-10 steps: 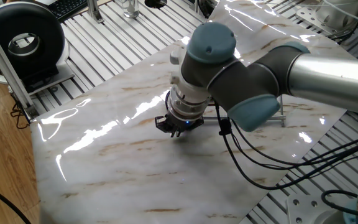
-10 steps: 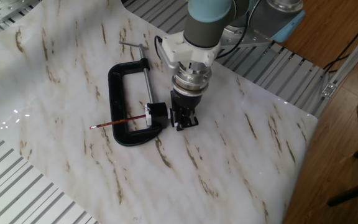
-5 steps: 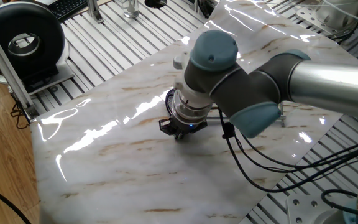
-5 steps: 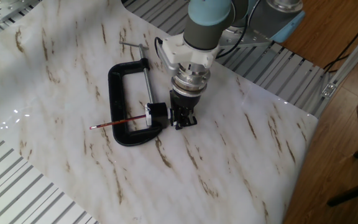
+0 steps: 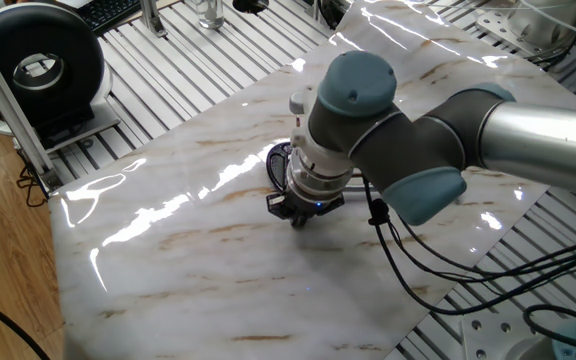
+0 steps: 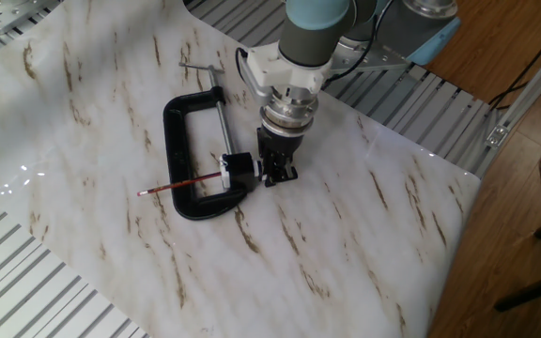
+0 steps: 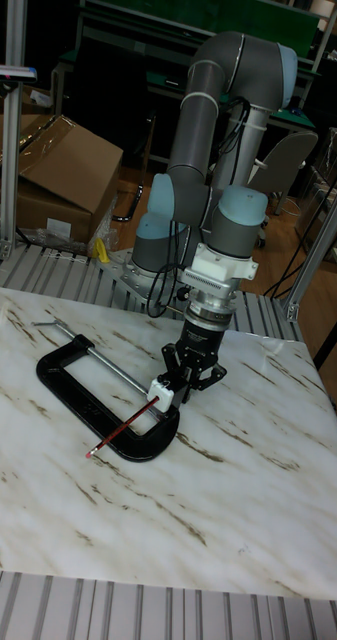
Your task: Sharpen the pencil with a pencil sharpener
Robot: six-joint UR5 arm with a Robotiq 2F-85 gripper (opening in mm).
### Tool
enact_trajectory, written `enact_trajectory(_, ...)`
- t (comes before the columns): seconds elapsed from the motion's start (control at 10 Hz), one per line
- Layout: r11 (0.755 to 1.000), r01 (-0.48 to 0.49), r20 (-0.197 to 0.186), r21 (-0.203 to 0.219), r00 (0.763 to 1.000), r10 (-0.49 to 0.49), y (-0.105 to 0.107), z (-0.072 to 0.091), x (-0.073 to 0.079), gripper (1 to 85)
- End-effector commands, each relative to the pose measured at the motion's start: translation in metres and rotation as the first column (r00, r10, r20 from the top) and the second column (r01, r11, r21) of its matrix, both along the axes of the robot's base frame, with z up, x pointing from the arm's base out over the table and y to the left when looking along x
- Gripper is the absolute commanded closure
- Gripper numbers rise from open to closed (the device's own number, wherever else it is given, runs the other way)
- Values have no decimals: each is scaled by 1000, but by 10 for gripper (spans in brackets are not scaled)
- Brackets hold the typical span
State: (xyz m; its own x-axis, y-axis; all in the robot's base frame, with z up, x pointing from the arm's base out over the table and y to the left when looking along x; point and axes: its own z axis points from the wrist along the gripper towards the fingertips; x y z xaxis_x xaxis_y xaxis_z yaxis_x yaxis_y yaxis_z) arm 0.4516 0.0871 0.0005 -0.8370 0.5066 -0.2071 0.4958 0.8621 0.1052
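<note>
The pencil point(image 6: 178, 183) is a thin dark-red stick lying across the black C-clamp's opening, with one end in the pencil sharpener point(image 6: 239, 167). It shows again as the pencil point(image 7: 123, 428). The sharpener is a small black block with a white tip point(image 7: 165, 393), resting at the clamp's lower jaw. My gripper point(image 6: 276, 175) hangs low over the marble, immediately right of the sharpener. Its fingers converge and look shut, with nothing seen between them. I cannot tell whether they touch the sharpener. In one fixed view my gripper point(image 5: 303, 208) and wrist hide both the sharpener and the pencil.
The black C-clamp point(image 6: 175, 160), with its long silver screw rod point(image 6: 221, 117), lies flat on the marble board point(image 6: 346, 253). Slatted metal table surrounds the board point(image 5: 178, 70). A black round device point(image 5: 38, 65) stands at the far left corner. Cables point(image 5: 438, 270) trail from the arm.
My wrist and gripper have shifted slightly toward the arm's base. The pencil, sharpener and clamp have barely moved.
</note>
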Motion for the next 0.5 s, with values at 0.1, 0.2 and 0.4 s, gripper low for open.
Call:
enact_trajectory(0.1,1000,8,13,7,1000,-8,1,1,4,847)
enact_trajectory(0.2,1000,8,10,11,1000,-8,1,6,2,840)
enact_trajectory(0.4,1000,8,10,13,1000,-8,1,7,1,833)
